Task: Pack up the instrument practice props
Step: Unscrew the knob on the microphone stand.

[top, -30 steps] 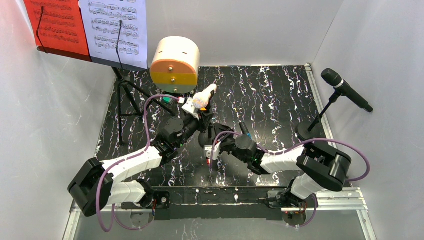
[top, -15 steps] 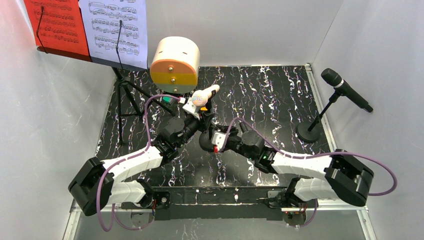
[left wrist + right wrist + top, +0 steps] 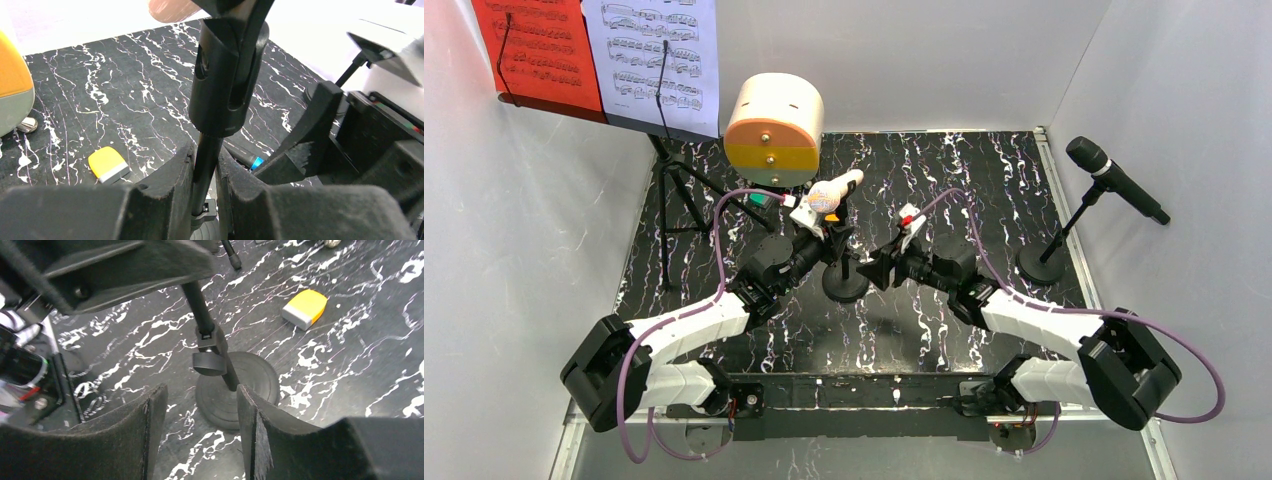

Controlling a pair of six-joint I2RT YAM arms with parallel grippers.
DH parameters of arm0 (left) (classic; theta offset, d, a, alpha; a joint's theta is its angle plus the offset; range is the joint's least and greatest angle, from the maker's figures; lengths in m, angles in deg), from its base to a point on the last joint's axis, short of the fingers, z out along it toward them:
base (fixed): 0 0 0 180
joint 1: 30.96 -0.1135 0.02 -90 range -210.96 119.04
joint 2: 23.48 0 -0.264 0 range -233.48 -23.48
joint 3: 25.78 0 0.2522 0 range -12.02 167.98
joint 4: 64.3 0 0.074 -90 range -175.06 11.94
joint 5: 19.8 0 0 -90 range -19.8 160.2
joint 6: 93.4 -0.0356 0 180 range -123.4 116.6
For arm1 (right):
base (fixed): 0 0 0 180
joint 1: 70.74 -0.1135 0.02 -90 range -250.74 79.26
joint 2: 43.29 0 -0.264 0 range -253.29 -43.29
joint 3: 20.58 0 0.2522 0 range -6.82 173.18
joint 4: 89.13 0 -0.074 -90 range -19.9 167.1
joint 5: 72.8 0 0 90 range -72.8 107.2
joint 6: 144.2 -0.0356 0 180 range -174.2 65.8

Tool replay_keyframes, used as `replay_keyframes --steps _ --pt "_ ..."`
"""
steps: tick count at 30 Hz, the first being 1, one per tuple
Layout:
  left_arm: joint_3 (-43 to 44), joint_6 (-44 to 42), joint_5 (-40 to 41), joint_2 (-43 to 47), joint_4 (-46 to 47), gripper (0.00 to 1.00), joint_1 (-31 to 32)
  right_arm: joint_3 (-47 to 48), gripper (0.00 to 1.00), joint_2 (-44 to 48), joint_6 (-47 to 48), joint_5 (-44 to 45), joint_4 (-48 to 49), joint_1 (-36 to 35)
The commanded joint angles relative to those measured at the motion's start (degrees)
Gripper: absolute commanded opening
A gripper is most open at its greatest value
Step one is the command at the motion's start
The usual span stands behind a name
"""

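Claws first: the left claw [image 3: 205, 170] is clenched on the thin upright rod of the mic holder [image 3: 845, 283], which stands in the middle of the counter [image 3: 964, 180]. The right claw [image 3: 200, 402] is released, fingers spread wide, just beside the round base on its right. The cream microphone [image 3: 829, 195] sits tilted on top. A little yellow block [image 3: 305, 306] lies just beyond. Further back there's a cream-and-orange box [image 3: 774, 125], then the black microphone [image 3: 1114, 178] on a second holder [image 3: 1041, 263] far right. Far left is the music rack [image 3: 639, 122] with the red page [image 3: 534, 50] and white page [image 3: 654, 55].
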Motion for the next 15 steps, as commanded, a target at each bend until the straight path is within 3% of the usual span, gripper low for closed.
replay_keyframes --steps 1,6,15 --pt "-0.95 0.97 0.18 -0.53 -7.56 0.0 -0.13 1.95 0.59 -2.41 -18.2 -9.91 6.66 4.7" --pt "-0.83 0.73 -0.48 -0.62 -7.56 0.0 -0.1 1.82 0.57 -6.23 -29.8 -14.46 12.81 8.0" --pt "-0.63 0.68 -1.24 -0.79 -7.52 0.0 -0.11 4.97 0.55 -12.05 -38.55 -14.72 14.23 8.88"
